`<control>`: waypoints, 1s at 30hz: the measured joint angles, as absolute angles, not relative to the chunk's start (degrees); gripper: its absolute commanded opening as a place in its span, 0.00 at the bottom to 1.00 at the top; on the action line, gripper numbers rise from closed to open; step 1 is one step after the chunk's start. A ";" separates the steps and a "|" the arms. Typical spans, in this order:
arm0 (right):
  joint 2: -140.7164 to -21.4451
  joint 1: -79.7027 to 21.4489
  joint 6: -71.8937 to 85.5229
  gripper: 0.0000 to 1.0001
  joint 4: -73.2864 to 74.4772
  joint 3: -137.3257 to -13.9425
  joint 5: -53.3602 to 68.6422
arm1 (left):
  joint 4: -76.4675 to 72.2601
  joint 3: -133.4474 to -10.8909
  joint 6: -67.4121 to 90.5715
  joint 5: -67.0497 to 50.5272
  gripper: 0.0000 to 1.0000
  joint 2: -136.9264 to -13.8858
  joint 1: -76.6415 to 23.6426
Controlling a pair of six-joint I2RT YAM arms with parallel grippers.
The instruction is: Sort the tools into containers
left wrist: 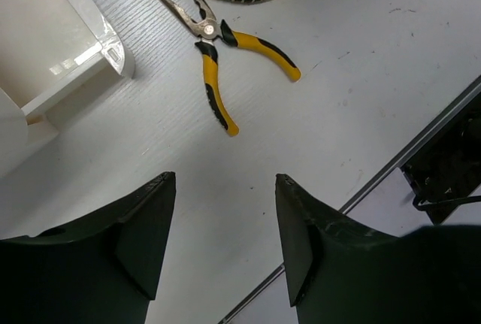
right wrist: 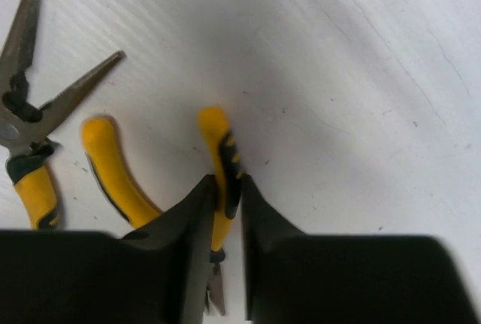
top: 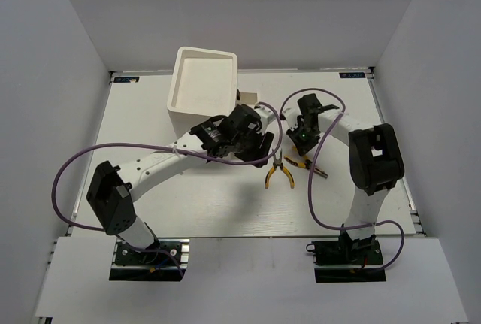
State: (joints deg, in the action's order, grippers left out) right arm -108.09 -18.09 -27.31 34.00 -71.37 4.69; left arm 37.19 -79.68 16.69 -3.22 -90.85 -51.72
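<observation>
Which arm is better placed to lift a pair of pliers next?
Right: the right gripper grips one handle of the yellow-and-black-handled pliers. The left gripper hangs open, short of the yellow-handled needle-nose pliers.

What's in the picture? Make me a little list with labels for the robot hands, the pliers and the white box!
left gripper: open, empty, above the table
right gripper: pinching one yellow handle of the right pliers
left pliers: flat on the table, jaws apart, nothing touching them
white box: far side of the table, no tool seen inside
not yet sorted: both pliers
</observation>
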 measured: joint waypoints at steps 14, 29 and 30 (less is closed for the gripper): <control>-107.39 -15.18 -18.31 0.00 43.07 -91.22 19.66 | 37.69 -80.66 17.63 2.15 0.66 -85.76 -52.36; -122.10 -16.67 33.06 0.00 -4.62 -99.13 48.18 | 37.60 -81.62 20.97 11.99 0.67 -72.75 -52.36; -123.24 -17.04 33.95 0.00 -5.72 -99.22 48.21 | 37.74 -81.43 21.17 12.29 0.67 -72.58 -52.36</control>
